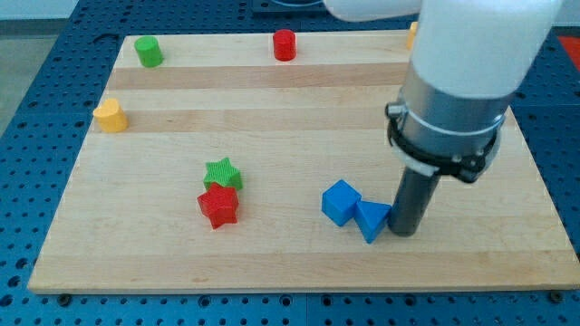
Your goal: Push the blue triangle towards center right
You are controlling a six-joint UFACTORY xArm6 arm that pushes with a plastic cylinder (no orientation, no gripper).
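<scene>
Blue triangle [372,220]: near the wooden tabletop's [299,136] bottom edge, right of centre, touching my tip [403,233] on its right, blue cube [341,201] on its left.
End effector: plain dark rod, grasps nothing.
Hidden: yellow block [412,34] mostly behind the arm.

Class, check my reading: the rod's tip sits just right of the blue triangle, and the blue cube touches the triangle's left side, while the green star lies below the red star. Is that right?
One detail is wrong. In the camera view the green star lies above the red star, not below it. The rest holds: my tip sits just right of the blue triangle, and the blue cube touches its left side.
</scene>
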